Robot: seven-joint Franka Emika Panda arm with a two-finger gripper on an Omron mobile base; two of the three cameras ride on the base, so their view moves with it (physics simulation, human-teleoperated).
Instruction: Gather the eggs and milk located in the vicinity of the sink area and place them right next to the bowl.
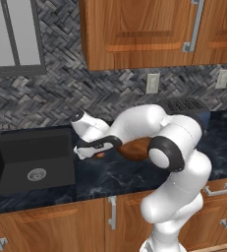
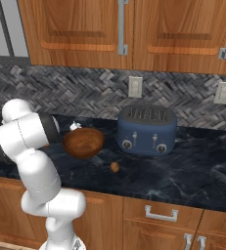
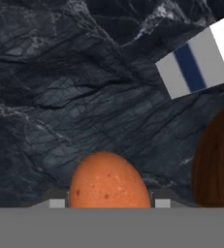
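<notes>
- Our gripper (image 3: pixel 108 203) had its jaws pinching an egg (image 3: pixel 108 184); in the hand view the speckled orange-brown shell sat between the two finger tips (image 3: pixel 57 202), which pressed its opposite sides.
- We judged the egg light, rigid, smooth and brittle: a round shell slips easily and cracks under too much squeeze, so a hold across its widest middle with gentle pressure seemed right.
- Just beyond it, the hand view showed the rim of the bowl (image 3: pixel 217 160) on one side and the milk (image 3: pixel 200 60) further out, its blue band visible, both on the dark marble counter (image 3: pixel 74 87).
- From the left base view, the gripper (image 1: pixel 88 151) hung low over the counter between the sink (image 1: pixel 31 157) and the bowl (image 1: pixel 134 149), close to the bowl.
- The right base view showed a second egg (image 2: pixel 115 167) lying on the counter in front of the bowl (image 2: pixel 83 141), near a blue toaster (image 2: pixel 146 129).
- The milk, boxy and flat-sided, would in our judgement take a firmer grip across its flat sides.
</notes>
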